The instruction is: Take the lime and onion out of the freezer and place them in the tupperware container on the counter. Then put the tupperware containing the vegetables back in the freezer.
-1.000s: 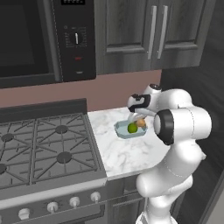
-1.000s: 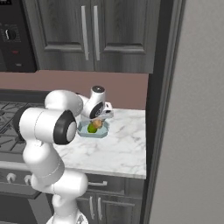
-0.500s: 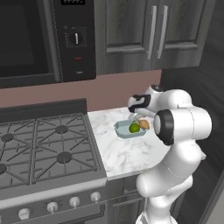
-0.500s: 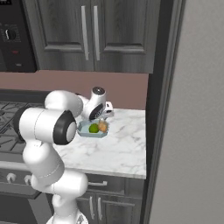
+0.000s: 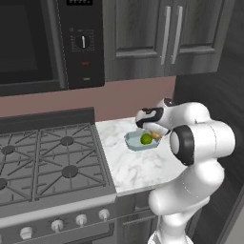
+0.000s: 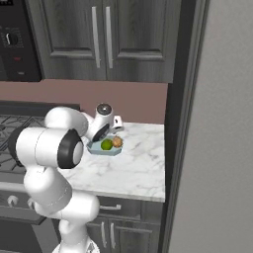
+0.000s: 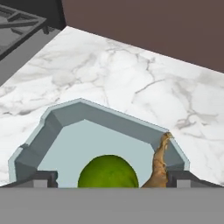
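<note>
While the gripper (image 7: 109, 178) hangs just above the tupperware container (image 7: 65, 118), its 2 fingertips (image 7: 43, 178) stand spread wide at either side with nothing between them. The lime (image 6: 106, 145) and the onion (image 6: 117, 142) lie side by side inside the container, which sits on the marble counter (image 6: 133, 168) beside the gas stove (image 5: 43, 162).

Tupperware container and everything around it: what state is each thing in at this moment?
tupperware container: on the counter, no lid, holding both items
lime: inside the container
onion: inside the container, beside the lime
gripper: open, holding nothing, just above the container
counter: carrying the container
upper cabinet doors: closed
freezer: door state cannot be told
</note>
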Tool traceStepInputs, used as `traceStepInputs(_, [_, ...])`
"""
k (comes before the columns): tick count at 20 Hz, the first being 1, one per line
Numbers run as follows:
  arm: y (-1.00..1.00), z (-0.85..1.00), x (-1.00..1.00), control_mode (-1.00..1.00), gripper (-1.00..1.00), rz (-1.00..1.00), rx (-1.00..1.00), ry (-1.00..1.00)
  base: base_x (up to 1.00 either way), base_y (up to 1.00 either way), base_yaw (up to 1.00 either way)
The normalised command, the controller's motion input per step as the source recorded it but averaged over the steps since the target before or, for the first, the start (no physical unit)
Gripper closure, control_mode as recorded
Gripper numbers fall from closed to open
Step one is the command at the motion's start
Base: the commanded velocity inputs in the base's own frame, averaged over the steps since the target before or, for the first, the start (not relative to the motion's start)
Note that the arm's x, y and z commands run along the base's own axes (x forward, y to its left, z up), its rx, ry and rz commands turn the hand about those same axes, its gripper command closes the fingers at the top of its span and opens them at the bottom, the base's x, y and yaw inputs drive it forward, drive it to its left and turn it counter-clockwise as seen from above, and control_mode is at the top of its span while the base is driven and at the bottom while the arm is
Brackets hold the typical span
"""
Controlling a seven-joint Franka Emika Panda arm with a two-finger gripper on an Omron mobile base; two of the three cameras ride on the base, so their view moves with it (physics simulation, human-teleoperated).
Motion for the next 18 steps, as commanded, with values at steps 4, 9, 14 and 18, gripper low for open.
traceStepInputs(4, [0.70, 0.00, -0.14, -1.00, -1.00, 0.00, -0.02, -0.05, 0.00, 0.00, 0.00])
traceStepInputs(9, [0.78, 0.00, 0.00, -1.00, -1.00, 0.00, -0.03, 0.05, 0.00, 0.00, 0.00])
traceStepInputs(14, [0.35, 0.04, 0.10, -1.00, -1.00, 0.00, 0.00, 0.20, 0.00, 0.00, 0.00])
traceStepInputs(18, [0.26, 0.00, 0.18, -1.00, -1.00, -0.02, 0.00, 0.04, 0.00, 0.00, 0.00])
